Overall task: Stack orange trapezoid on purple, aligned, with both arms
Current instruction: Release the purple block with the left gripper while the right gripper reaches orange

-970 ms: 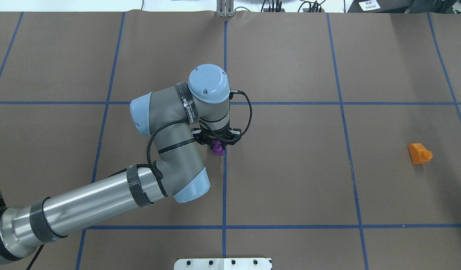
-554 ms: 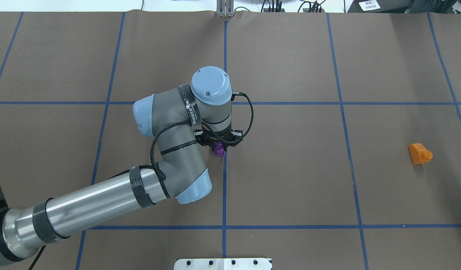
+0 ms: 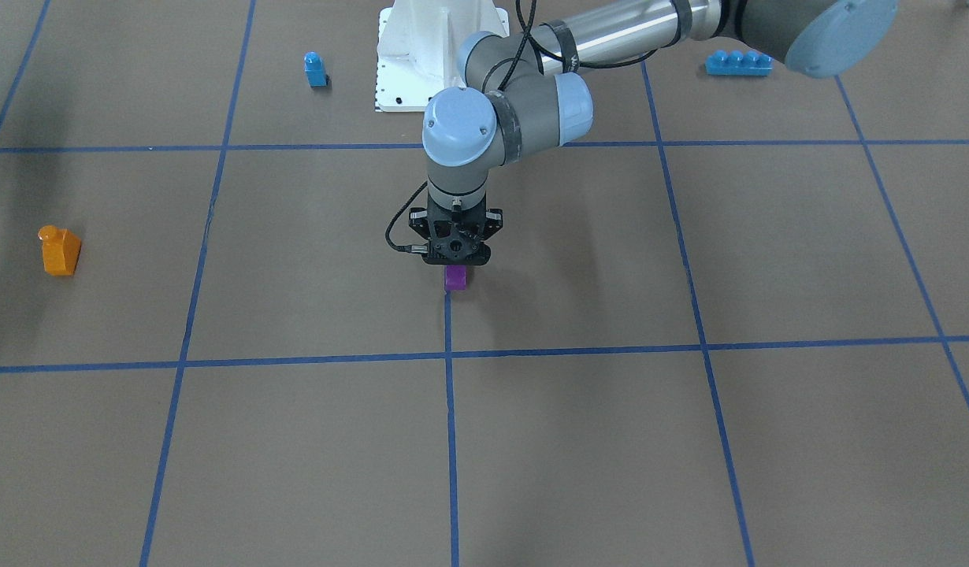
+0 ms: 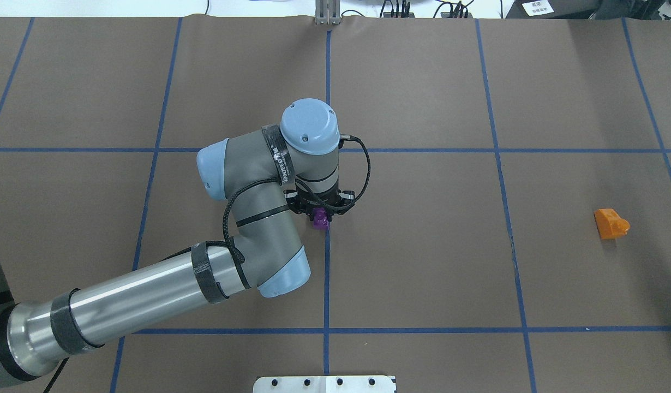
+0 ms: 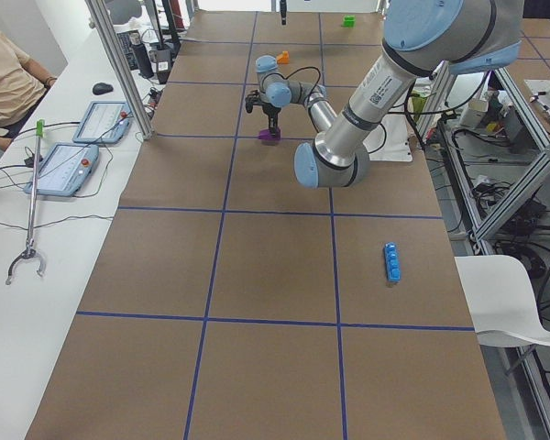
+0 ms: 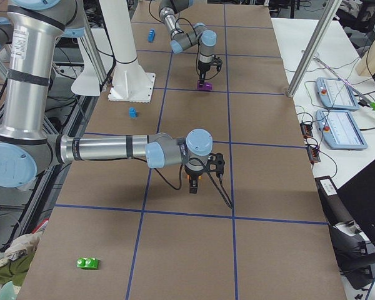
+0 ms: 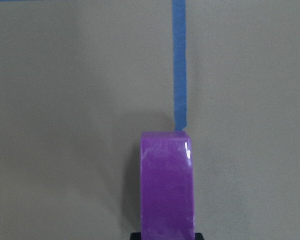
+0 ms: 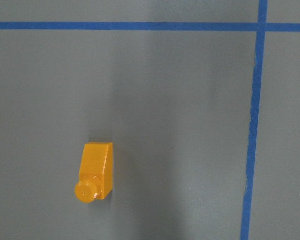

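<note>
The purple block [image 4: 319,219] is between the fingers of my left gripper [image 4: 319,214], low over the middle of the table beside a blue tape line. It also shows in the front view [image 3: 455,278] and in the left wrist view [image 7: 167,185]. The orange trapezoid [image 4: 611,224] lies on its side far to the right, stud pointing sideways; it also shows in the right wrist view [image 8: 96,172]. My right gripper [image 6: 194,185] shows in the exterior right view and at the top edge of the left view, hovering over the orange block; I cannot tell if it is open or shut.
A small blue single-stud block [image 3: 316,69] and a long blue brick [image 3: 738,62] lie near the robot's base plate [image 3: 437,55]. A green block [image 6: 87,263] lies at the table's right end. Operator desks with tablets [image 5: 73,165] run along the far side.
My left arm has shifted slightly right and toward the robot, carrying the purple block along. The orange trapezoid has not moved.
</note>
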Tool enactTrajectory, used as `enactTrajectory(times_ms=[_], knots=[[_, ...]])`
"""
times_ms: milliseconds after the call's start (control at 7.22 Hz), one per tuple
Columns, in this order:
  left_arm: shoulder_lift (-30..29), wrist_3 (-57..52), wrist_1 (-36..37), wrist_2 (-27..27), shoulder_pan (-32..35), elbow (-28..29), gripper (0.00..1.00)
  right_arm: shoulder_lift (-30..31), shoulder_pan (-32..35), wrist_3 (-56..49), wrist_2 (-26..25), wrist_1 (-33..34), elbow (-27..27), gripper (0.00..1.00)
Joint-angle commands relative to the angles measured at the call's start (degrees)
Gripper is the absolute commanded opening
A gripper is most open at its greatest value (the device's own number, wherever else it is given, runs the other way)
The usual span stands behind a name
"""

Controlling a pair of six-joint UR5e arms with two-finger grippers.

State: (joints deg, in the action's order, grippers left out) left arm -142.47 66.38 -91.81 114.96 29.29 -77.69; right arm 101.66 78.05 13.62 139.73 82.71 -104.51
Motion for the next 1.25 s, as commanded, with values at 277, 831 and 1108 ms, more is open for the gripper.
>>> enactTrajectory(times_ms=[277, 831, 1108], knots=[[0.0, 4.34, 0.49, 0.0, 1.46, -4.37, 0.99, -2.33, -5.44, -0.09, -0.6, -0.35, -0.6, 1.0], [4.97, 9.8, 4.62, -0.09, 4.62, -18.6, 1.0, -3.31, -13.25, 9.74, -4.54, -5.36, -0.26, 1.0], [7.73, 13.13, 4.8, -2.97, 4.64, -21.53, 1.0, -3.31, -15.55, 10.8, -6.49, -8.69, 2.28, 1.0]])
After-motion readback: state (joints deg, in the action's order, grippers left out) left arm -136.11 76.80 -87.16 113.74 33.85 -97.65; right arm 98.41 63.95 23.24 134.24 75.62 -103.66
